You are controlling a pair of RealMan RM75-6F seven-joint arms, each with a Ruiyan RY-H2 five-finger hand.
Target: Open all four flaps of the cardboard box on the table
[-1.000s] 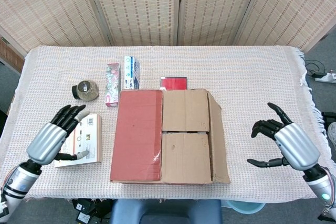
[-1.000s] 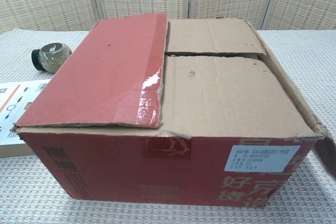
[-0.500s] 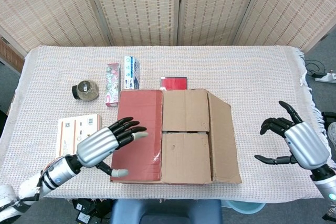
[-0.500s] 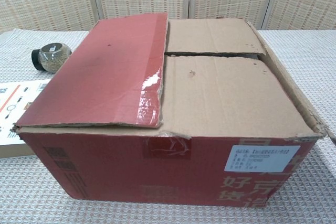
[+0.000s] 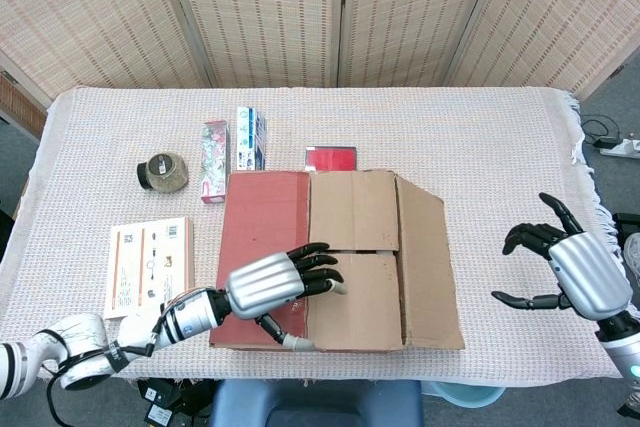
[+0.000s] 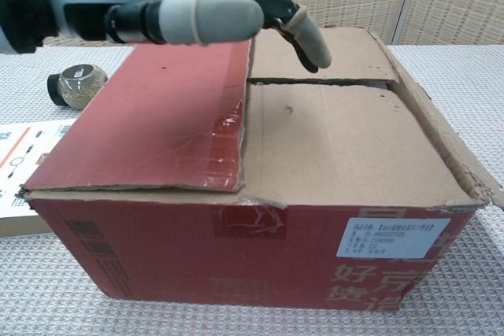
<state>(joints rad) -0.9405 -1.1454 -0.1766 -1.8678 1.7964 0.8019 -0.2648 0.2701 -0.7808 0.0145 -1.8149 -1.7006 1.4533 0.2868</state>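
Note:
The cardboard box (image 5: 335,257) (image 6: 260,186) stands at the table's front centre. Its red left flap (image 5: 262,247) (image 6: 153,112) lies folded flat over the top. The right flap (image 5: 428,262) (image 6: 445,143) is folded out and slopes down the right side. Two brown inner flaps (image 5: 352,209) (image 6: 315,53) lie flat with a seam between them. My left hand (image 5: 280,285) (image 6: 189,5) hovers over the red flap's free edge, fingers spread, holding nothing. My right hand (image 5: 570,272) hangs open to the right of the box, apart from it, and is seen only in the head view.
Left of the box lies a flat white box (image 5: 150,262) (image 6: 20,159). A round jar (image 5: 163,172) (image 6: 77,84), two small cartons (image 5: 232,152) and a flat red packet (image 5: 331,159) stand behind the box. The table edge runs just in front of the box.
My left hand has swung from the table's left side over the box to the red flap's edge. The right flap has dropped outward. My right hand drew away to the right.

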